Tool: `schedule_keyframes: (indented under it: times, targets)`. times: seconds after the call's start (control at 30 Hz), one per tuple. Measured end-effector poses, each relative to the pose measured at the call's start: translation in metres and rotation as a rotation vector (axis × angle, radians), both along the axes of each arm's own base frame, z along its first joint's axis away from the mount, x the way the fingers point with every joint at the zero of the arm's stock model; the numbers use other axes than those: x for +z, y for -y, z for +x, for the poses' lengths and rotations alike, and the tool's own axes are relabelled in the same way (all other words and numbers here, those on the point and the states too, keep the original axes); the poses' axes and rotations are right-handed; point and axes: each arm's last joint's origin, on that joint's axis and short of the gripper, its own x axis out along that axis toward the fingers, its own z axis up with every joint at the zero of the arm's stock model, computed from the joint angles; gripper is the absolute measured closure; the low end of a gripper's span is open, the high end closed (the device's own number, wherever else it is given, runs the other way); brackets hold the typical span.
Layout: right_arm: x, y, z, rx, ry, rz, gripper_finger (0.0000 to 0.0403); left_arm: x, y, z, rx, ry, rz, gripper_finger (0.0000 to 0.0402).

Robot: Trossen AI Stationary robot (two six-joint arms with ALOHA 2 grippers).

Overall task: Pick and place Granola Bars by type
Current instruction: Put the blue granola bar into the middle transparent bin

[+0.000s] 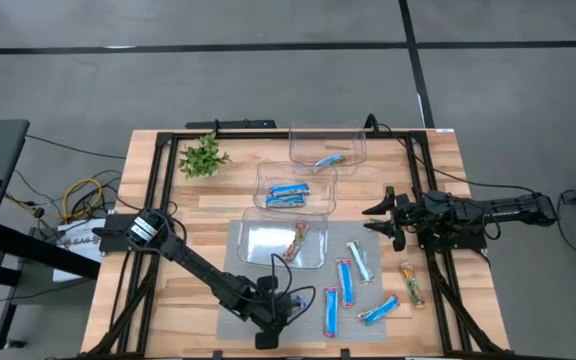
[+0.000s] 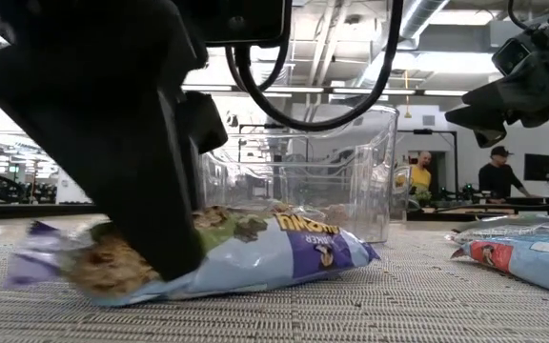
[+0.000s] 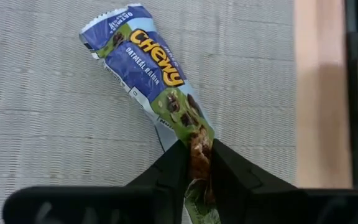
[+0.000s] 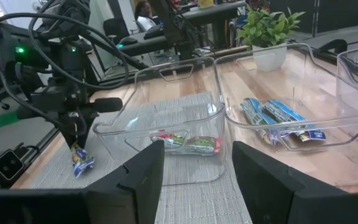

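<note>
My left gripper (image 1: 270, 322) stands over the near edge of the grey mat and is shut on a pale silvery-blue "Chewy" granola bar (image 3: 148, 68). That bar (image 2: 255, 252) lies along the mat. My right gripper (image 1: 381, 217) hovers open over the table's right side, beside the bins, touching nothing. Loose bars lie on the mat and wood: blue ones (image 1: 346, 282) (image 1: 330, 311) (image 1: 380, 309), a pale one (image 1: 360, 262) and an orange-brown one (image 1: 411, 283). Three clear bins hold bars: a pale one (image 1: 328, 159), blue ones (image 1: 290, 193) and a red multicolour one (image 1: 297, 241). My left gripper pinches the pale bar between its two fingers near one end, on the part printed with granola (image 3: 197, 146). The fingers come from above, pointing down, and lie across the bar. The rest of the bar stretches away from the fingers and lies on the mat (image 2: 294, 257).
The three clear bins (image 1: 326, 133) (image 1: 268, 170) (image 1: 253, 245) run in a slanting row from the far side toward the mat. A small potted plant (image 1: 203, 157) stands at the far left. Black frame rails (image 1: 158, 190) edge the table. People sit in the room behind.
</note>
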Motion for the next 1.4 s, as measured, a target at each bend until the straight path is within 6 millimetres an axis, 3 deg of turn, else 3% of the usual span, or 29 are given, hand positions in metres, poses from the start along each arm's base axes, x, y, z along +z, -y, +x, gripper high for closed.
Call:
schedule_keyframes:
  times: [0.17, 0.4, 0.9, 1.2, 1.4]
  targets:
    - [0.000, 0.000, 0.000, 0.000, 0.000, 0.000, 0.0219, 0.010, 0.004, 0.002, -0.036, 0.029, -0.090, 0.0343]
    - [0.000, 0.000, 0.000, 0.000, 0.000, 0.000, 0.0219, 0.043, 0.004, 0.012, -0.065, 0.155, -0.297, 0.0343]
    - [0.000, 0.000, 0.000, 0.000, 0.000, 0.000, 0.0219, 0.140, -0.027, 0.048, -0.128, 0.589, -1.091, 0.0342]
    - [0.000, 0.000, 0.000, 0.000, -0.001, 0.000, 0.0219, 0.142, -0.030, 0.049, -0.117, 0.603, -1.103, 0.0342]
    - [0.000, 0.000, 0.000, 0.000, 0.000, 0.000, 0.0219, 0.140, -0.050, 0.058, -0.049, 0.627, -1.073, 0.0342]
